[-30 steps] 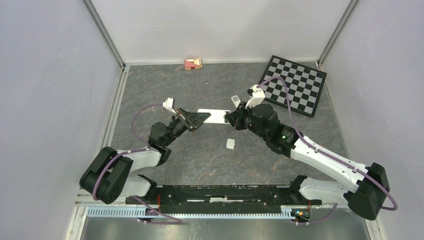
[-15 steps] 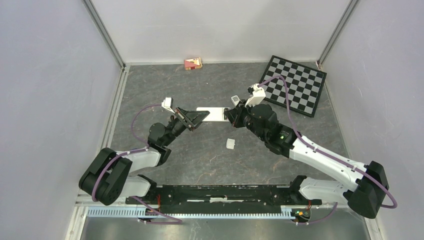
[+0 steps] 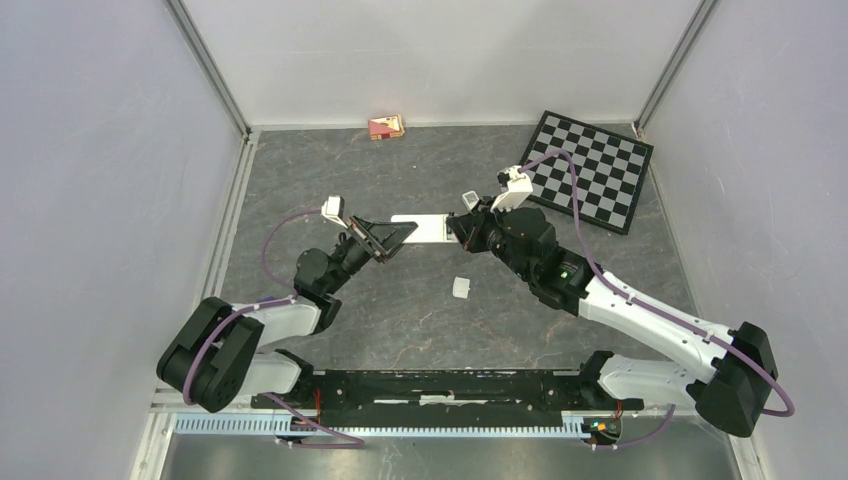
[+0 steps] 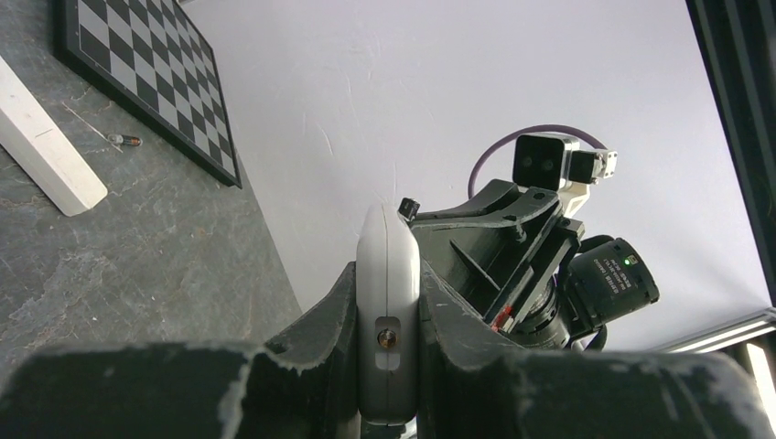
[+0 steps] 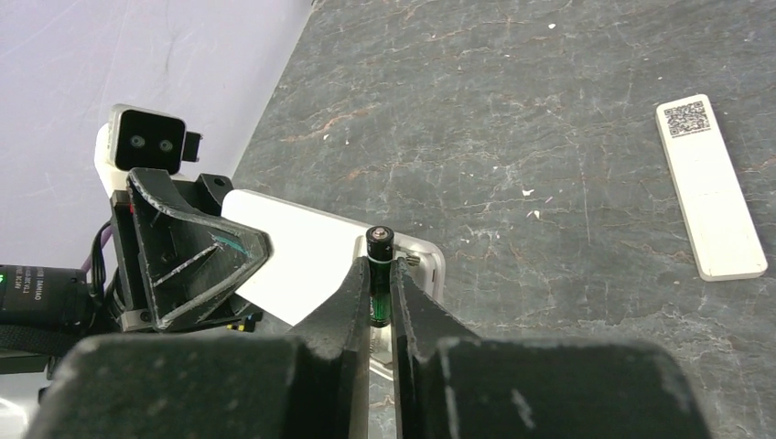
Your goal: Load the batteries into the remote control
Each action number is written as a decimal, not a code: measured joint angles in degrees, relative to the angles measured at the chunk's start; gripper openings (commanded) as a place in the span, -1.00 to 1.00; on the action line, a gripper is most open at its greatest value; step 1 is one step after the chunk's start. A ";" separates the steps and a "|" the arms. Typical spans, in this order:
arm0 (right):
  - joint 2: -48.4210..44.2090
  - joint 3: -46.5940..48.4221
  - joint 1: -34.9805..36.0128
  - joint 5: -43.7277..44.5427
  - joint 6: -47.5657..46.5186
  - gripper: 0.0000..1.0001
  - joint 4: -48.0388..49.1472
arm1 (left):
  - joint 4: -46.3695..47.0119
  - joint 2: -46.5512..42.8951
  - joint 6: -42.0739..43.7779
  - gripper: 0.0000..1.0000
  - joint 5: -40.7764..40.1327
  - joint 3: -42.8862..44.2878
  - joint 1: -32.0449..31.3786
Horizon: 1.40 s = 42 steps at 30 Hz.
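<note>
Near edge: both arm bases, arms angled in toward mid-table. Small white flat piece lies loose on the table, just nearer than the grippers and apart from them. Left gripper has its jaws narrow and clamped on one end of the white remote control. In the left wrist view the remote sits edge-on between the fingers, off the table. Right gripper meets the remote's other end, jaws nearly closed and pinching a battery, dark with a green band and its metal tip pointing away from the wrist. The battery is right over the remote's open end; can't tell if it touches. Farther right: checkerboard flat on the table, angled. At the far wall: small red box.
</note>
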 measured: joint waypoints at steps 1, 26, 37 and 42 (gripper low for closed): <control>0.00 0.00 0.00 -0.20 0.11 -0.60 0.07 | 0.00 -0.17 -0.15 -0.96 -0.17 -0.13 0.00; -1.31 2.69 1.33 -0.42 2.99 0.02 -3.54 | 0.85 -1.53 -2.47 -0.96 -3.23 -1.68 -0.20; -1.09 4.55 1.01 0.79 0.42 -0.03 -6.88 | 4.09 -3.06 -4.24 -0.96 -4.02 -2.01 -0.20; -1.16 6.32 0.98 -0.13 -2.56 0.63 -7.76 | 4.20 -2.91 -4.20 -0.96 -4.07 -2.03 -0.20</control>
